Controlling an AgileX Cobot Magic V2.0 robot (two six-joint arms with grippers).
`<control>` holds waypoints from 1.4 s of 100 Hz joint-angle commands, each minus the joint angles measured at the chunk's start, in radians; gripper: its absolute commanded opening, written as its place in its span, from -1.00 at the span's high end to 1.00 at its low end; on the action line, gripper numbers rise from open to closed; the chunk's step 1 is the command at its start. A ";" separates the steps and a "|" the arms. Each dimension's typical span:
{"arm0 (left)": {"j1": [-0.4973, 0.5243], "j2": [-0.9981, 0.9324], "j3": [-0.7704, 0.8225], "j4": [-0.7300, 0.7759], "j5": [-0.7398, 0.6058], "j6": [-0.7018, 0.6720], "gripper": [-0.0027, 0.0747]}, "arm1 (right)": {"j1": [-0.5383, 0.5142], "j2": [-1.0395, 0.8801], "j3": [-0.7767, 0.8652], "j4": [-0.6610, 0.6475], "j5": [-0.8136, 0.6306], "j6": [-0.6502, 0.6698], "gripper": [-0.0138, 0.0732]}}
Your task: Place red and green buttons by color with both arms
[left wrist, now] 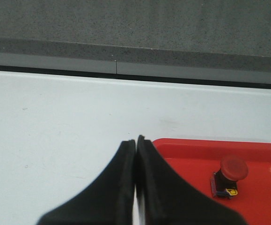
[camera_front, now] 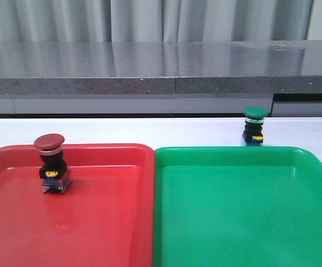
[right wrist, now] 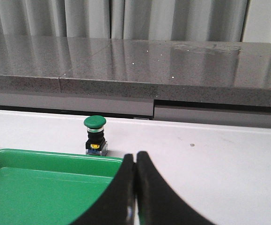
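Note:
The red button (camera_front: 52, 164) stands upright inside the red tray (camera_front: 105, 222), near its far left part; the left wrist view shows the same red button (left wrist: 229, 177) in the red tray (left wrist: 266, 197). The green button (camera_front: 254, 127) stands upright on the white table just behind the green tray (camera_front: 244, 222), toward its right; in the right wrist view the green button (right wrist: 95, 136) sits just beyond the green tray (right wrist: 41, 192). My left gripper (left wrist: 135, 139) is shut and empty. My right gripper (right wrist: 135, 155) is shut and empty too. Neither arm shows in the front view.
A grey stone ledge (camera_front: 161, 69) runs along the back of the white table (camera_front: 149, 130), with curtains behind it. The two trays lie side by side, touching at the middle.

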 commanded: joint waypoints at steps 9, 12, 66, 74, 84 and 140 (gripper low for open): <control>-0.002 -0.001 -0.026 0.023 -0.044 0.028 0.98 | -0.006 -0.017 -0.014 -0.001 -0.071 -0.003 0.84; 0.002 -0.001 -0.026 0.008 -0.044 0.067 0.98 | -0.006 -0.017 -0.014 -0.001 -0.071 -0.003 0.84; 0.333 -0.131 0.114 -0.598 -0.515 0.843 0.98 | -0.006 -0.017 -0.014 -0.001 -0.071 -0.003 0.84; 0.373 -0.175 0.185 -0.636 -0.636 0.864 0.98 | -0.006 -0.017 -0.014 -0.001 -0.071 -0.003 0.84; 0.410 -0.228 0.284 -0.667 -0.766 0.864 0.98 | -0.006 -0.017 -0.014 -0.001 -0.071 -0.003 0.84; 0.453 -0.463 0.653 -0.704 -0.856 0.864 0.98 | -0.006 -0.017 -0.014 -0.001 -0.071 -0.003 0.84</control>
